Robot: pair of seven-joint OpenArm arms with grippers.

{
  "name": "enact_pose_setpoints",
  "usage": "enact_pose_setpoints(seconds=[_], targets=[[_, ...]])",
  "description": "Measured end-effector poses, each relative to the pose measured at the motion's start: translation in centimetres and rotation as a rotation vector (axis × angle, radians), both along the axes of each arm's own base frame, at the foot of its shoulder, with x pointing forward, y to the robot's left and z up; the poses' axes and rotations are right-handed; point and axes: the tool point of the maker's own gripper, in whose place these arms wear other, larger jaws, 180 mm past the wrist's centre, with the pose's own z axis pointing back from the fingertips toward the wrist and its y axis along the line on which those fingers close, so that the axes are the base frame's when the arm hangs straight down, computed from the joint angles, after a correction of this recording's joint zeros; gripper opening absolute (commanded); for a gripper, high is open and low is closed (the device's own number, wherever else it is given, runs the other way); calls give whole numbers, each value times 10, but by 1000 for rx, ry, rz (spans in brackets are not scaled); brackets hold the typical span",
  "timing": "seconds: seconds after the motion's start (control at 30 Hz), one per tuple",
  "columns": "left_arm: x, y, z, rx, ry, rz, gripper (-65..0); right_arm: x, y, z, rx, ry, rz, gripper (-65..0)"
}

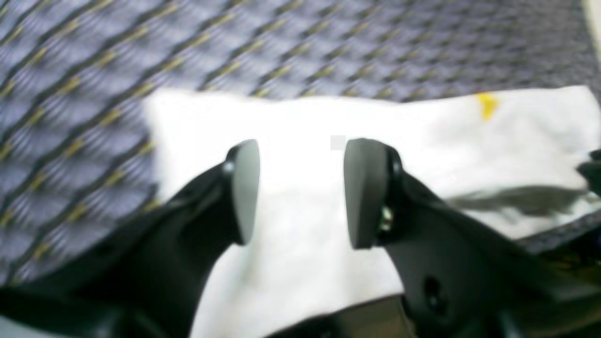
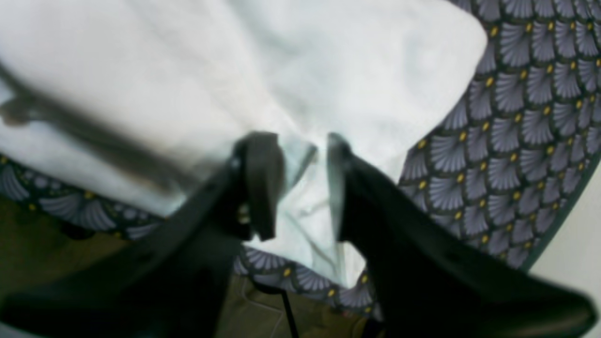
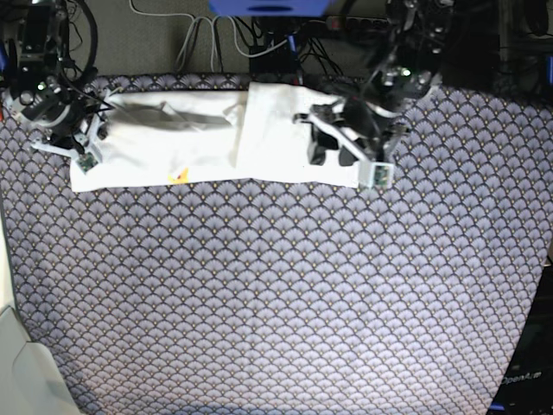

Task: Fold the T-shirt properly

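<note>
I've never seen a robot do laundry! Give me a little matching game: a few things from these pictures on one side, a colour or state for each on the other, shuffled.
Things:
1. T-shirt
2. tablecloth
3. left gripper
4. small mark on the shirt's near edge

Descriptions:
a. yellow
b. open, over white cloth
c. white, folded into a long strip
d. purple fan pattern

Pairs: 1-c, 2-d, 3-b, 4-a

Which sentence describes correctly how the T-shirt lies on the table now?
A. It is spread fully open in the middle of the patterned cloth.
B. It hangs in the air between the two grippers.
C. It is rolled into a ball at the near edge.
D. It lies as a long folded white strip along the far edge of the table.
D: in the base view the T-shirt lies flat as a long white band at the far edge of the patterned tablecloth.
</note>
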Motion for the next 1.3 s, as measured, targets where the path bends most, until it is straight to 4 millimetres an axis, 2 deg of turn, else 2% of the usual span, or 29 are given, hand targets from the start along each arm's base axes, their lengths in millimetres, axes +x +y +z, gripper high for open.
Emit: enact_pose_setpoints(seconds=[0.1, 0.23, 0.33, 0.5, 0.63, 0.9, 1.0, 1.3], targets=[[0, 20, 1, -5, 1, 47, -276, 4, 0, 11, -21, -26, 17, -348], [4, 41, -4, -21, 19, 95, -269, 11, 2, 25, -32, -71, 34, -342], [0, 46, -17, -18, 62, 106, -269, 10, -5, 26, -53, -50, 9, -342], [1, 46, -17, -19, 57, 108, -269, 23, -21, 36, -66, -91, -44, -342], [1, 46, -17, -21, 58, 109, -269, 18, -33, 20, -57, -38, -84, -342], [1, 46, -17, -17, 55, 109, -269, 13, -36, -3, -14, 16, -118, -342], [2, 47, -17, -15, 54, 109, -269, 17, -39, -12, 7, 34, -141, -342], [2, 47, -18, -14, 57, 109, -269, 23, -43, -14, 10, 36, -151, -342]])
